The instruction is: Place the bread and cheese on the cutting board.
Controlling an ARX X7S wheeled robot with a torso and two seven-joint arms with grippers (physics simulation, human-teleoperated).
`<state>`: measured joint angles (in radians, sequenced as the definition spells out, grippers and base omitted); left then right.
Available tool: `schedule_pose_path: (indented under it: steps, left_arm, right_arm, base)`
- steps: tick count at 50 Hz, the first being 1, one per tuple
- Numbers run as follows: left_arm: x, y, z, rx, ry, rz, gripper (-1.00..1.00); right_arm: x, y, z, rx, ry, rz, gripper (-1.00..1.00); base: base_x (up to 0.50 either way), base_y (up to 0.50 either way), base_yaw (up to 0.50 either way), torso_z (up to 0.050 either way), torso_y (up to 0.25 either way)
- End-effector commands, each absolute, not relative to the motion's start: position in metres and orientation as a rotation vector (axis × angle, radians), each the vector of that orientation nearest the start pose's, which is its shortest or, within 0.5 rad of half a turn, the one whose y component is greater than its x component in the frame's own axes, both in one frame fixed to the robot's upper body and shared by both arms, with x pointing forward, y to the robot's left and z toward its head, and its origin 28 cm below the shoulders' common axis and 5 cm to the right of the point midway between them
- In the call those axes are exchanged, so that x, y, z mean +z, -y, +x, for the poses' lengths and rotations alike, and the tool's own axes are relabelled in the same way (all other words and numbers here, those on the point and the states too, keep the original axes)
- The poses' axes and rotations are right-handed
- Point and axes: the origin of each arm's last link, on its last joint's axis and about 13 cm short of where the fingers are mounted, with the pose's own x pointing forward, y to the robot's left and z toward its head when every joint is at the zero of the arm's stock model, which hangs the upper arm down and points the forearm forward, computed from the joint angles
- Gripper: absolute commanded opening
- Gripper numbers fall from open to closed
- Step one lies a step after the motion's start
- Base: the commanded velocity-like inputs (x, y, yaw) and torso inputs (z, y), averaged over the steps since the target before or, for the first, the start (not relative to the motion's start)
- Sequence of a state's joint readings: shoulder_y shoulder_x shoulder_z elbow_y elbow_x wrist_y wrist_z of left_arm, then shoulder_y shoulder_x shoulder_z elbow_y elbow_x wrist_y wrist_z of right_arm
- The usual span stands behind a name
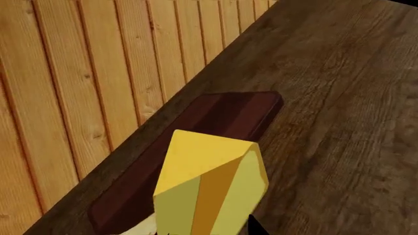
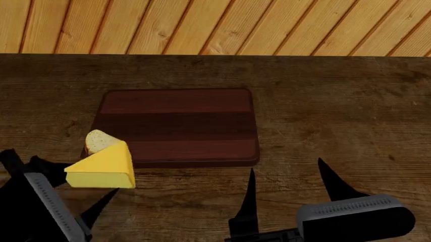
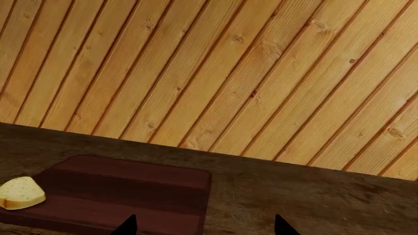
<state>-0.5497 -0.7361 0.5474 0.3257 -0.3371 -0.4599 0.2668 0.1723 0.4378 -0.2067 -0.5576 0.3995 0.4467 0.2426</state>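
The cutting board lies flat in the middle of the countertop. The bread lies at the board's front-left corner. My left gripper is shut on the cheese and holds it just in front of the bread, over the board's front-left edge. In the left wrist view the cheese fills the space between the fingers, with the board beyond it and a sliver of bread beside it. My right gripper is open and empty, in front of the board's right corner. The right wrist view shows the board and bread.
The brown wooden countertop stretches to the right of the board. A light wooden plank wall stands right behind the countertop's far edge.
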Motion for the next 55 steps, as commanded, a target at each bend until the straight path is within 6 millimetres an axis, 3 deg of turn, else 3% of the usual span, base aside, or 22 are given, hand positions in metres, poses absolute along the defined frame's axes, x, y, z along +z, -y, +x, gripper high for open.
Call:
schedule_pose_path:
  steps: [1, 13, 42, 55]
  left_arm:
    - [0.166, -0.249, 0.287, -0.55, 0.003, 0.551, -1.0]
    - [0.171, -0.22, 0.301, -0.493, -0.051, 0.533, -1.0]
    - [0.191, -0.161, 0.367, -0.388, -0.096, 0.498, -1.0]
    - [0.183, -0.145, 0.39, -0.393, -0.157, 0.5, -1.0]
  right_arm:
    - [0.131, 0.12, 0.216, 0.151, 0.173, -0.079, 1.0]
    - [0.133, 0.121, 0.214, 0.15, 0.185, -0.069, 1.0]
    - [0.144, 0.133, 0.209, 0.111, 0.228, -0.031, 1.0]
    - [0.146, 0.135, 0.205, 0.107, 0.24, -0.019, 1.0]
  base:
    - [0.0, 0.0, 0.0, 0.0, 0.0]
    - [0.0, 0.0, 0.0, 0.0, 0.0]
    - [0.0, 0.0, 0.0, 0.0, 0.0]
    - [0.0, 0.0, 0.0, 0.0, 0.0]
